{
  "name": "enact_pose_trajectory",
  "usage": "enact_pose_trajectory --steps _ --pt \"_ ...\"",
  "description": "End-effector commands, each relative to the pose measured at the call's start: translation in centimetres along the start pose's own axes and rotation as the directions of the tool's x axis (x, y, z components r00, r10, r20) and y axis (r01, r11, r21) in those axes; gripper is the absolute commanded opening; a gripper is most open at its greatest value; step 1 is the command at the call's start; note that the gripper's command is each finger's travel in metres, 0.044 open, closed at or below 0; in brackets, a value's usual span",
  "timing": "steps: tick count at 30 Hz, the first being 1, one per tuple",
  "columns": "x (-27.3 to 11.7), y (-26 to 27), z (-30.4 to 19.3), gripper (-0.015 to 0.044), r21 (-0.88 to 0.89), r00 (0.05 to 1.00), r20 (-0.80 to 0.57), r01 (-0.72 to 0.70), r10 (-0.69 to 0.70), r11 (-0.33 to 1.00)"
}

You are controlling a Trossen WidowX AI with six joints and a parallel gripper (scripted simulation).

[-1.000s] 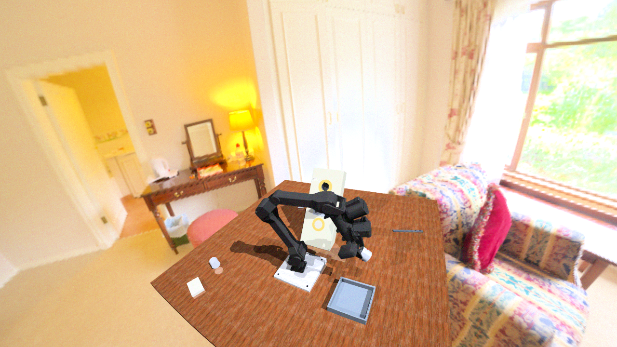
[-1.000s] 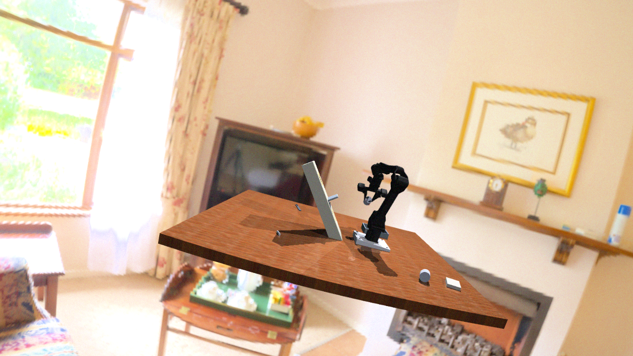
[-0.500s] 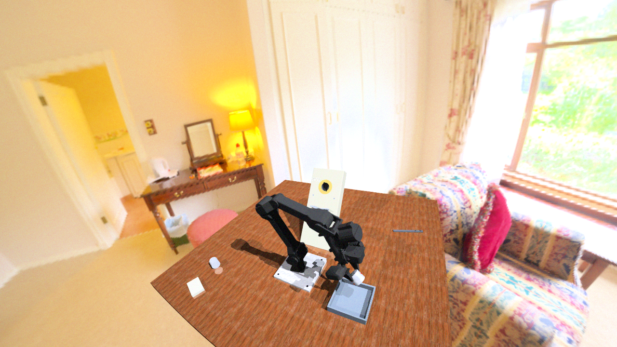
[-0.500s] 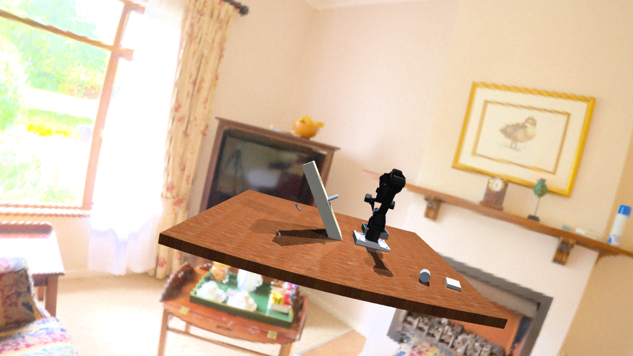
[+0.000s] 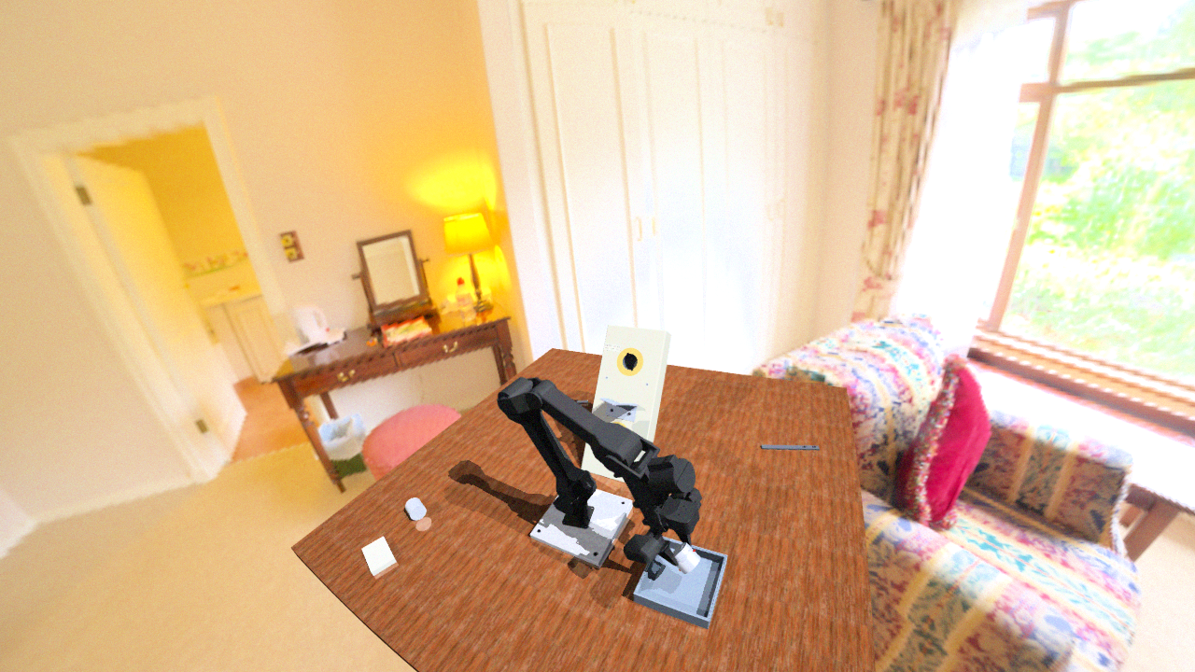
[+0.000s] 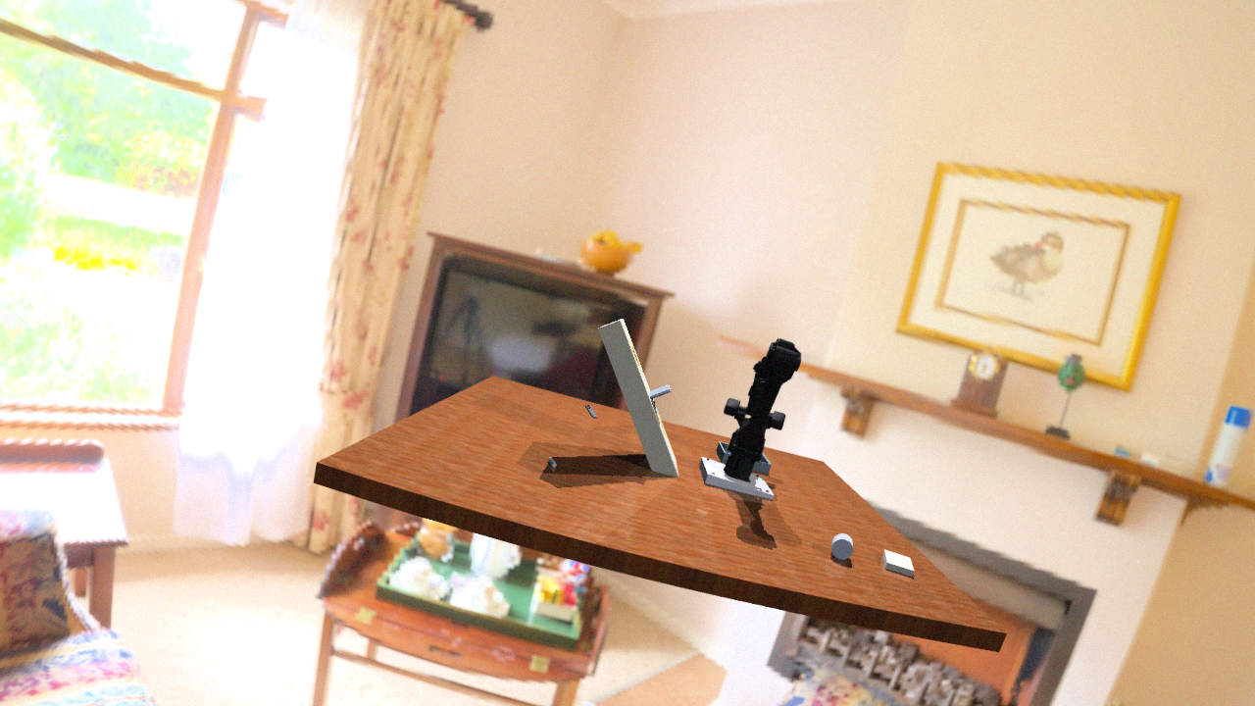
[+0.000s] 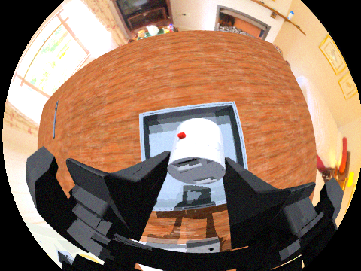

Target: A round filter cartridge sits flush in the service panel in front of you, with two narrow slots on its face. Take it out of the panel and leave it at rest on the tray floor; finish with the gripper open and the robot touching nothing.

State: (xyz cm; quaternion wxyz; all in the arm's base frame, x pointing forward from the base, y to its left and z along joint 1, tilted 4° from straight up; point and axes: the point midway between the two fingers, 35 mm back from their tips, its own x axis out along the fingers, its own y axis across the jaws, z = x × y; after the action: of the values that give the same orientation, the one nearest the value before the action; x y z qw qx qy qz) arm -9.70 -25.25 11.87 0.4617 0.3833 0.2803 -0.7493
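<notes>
The filter cartridge [image 5: 685, 559] [image 7: 199, 139] is a white cylinder with a small red mark on its side and two narrow slots on its grey end face. My gripper [image 5: 672, 554] [image 7: 197, 159] is shut on it, with one finger on each side of the slotted end. The cartridge is held over the grey-blue tray [image 5: 674, 616] [image 7: 144, 126]; the gap to the tray floor cannot be told. The pale service panel [image 5: 655, 368] [image 6: 635, 394] leans upright, with an open dark round hole ringed in yellow near its top. The arm hides the panel's lower part in the top view.
A lever-like grey part [image 6: 661, 391] sticks out from the panel's face. A thin grey bar [image 5: 789, 447] [image 7: 56, 120] lies right of the panel. A small light cylinder [image 5: 414, 509] [image 6: 841, 546] and a white block [image 5: 379, 555] [image 6: 897, 563] stand left of the arm's base [image 5: 547, 535].
</notes>
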Motion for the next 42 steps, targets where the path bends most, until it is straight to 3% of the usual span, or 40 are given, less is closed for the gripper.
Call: enact_pose_trajectory --steps 1,12,29,33,39,42 --pt "1.6 0.0 -0.9 0.0 -0.003 1.0 -0.003 -0.001 0.001 1.0" --pt "4.1 -0.1 -2.8 0.0 -0.004 1.0 -0.004 -0.001 0.001 1.0" --pt "3.7 -0.1 -2.7 0.044 0.0 1.0 -0.01 0.002 -0.002 1.0" --pt "3.6 -0.1 -2.5 0.044 0.0 1.0 -0.01 0.002 -0.002 1.0" --pt "-2.1 -0.1 0.8 0.044 0.0 1.0 -0.01 0.001 -0.001 1.0" --pt "-2.3 -0.1 0.9 0.044 0.0 1.0 -0.01 0.001 -0.001 1.0"
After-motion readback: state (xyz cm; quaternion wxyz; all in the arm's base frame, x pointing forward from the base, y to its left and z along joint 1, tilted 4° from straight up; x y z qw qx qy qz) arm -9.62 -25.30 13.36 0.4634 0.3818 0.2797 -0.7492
